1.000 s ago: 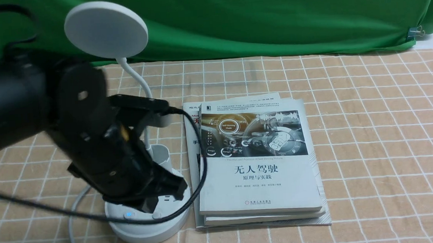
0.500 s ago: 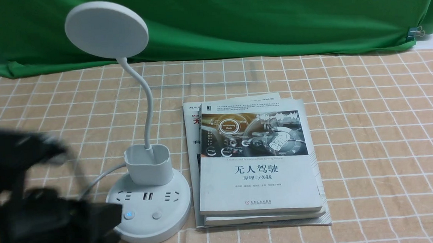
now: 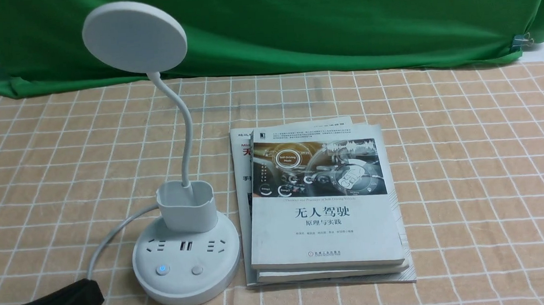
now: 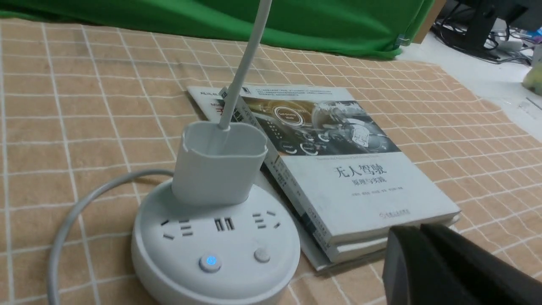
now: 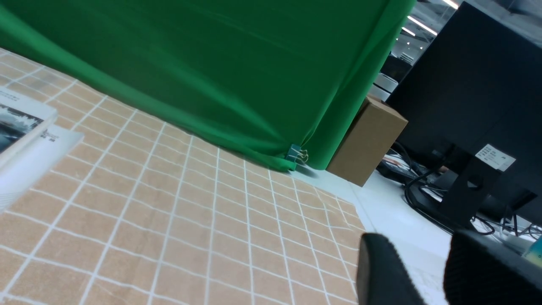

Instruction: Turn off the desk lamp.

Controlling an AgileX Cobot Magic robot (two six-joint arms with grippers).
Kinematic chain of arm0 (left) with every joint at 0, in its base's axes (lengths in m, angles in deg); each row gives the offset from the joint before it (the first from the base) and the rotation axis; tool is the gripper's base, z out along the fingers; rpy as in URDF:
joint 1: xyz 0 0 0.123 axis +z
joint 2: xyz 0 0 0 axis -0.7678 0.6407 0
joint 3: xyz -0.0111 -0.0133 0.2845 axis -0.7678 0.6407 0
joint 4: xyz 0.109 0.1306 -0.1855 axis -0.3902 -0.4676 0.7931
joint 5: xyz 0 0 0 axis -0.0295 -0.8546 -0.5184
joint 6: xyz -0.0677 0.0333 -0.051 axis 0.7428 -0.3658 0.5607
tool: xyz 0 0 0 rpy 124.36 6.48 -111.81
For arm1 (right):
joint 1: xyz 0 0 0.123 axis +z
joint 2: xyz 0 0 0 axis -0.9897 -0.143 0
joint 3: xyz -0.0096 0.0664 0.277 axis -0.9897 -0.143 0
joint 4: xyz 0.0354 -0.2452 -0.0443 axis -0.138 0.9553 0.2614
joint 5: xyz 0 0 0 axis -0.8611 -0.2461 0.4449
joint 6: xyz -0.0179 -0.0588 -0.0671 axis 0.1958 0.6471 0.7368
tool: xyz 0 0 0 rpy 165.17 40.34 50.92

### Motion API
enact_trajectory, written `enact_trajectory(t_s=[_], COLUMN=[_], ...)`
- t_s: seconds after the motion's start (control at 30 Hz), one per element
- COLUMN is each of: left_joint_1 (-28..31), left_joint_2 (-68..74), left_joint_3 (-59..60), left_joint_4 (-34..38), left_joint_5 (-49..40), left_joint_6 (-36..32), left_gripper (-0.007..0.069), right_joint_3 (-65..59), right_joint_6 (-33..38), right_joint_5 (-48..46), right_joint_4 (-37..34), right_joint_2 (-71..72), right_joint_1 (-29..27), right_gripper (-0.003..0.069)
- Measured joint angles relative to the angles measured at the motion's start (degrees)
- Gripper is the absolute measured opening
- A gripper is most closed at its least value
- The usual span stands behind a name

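Our left gripper [image 3: 101, 296] looks pressed together, so we'd poke the lamp's [image 3: 187, 268] stiff-looking buttons, not its bendy neck [image 3: 185, 130].

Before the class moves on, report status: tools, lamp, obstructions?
Left tool shut, empty; right tool open, empty. Desk lamp upright, no glow visible at head, one base button lit blue. Nothing covering either button.

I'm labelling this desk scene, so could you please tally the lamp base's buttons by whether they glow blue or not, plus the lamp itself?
Blue-lit button: 1
Unlit button: 1
Lamp: 1
Total: 3
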Motion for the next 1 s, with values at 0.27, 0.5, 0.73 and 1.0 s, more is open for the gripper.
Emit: enact_trajectory(t_s=[0.27,0.5,0.73,1.0], left_joint_1=[0.0,0.0,7.16,24.71], left_joint_2=[0.0,-0.05,-3.44,-13.8], left_joint_3=[1.3,1.3,3.29,11.29], left_joint_4=[0.0,-0.68,-2.71,-2.84], left_joint_5=[0.08,0.08,0.26,0.11], left_joint_6=[-0.26,-0.45,-0.51,-2.91], left_gripper=[0.0006,0.0006,0.0006,0.0006], right_joint_3=[0.0,0.0,0.0,0.0], right_joint_6=[-0.06,0.0,0.0,0.0], right_joint_5=[0.0,0.0,0.0,0.0], right_joint_4=[0.0,0.0,0.0,0.0], right_joint_2=[0.0,0.0,0.0,0.0], right_joint_1=[0.0,0.0,0.0,0.0], right_gripper=[0.0242,0.0242,0.0242,0.0242])
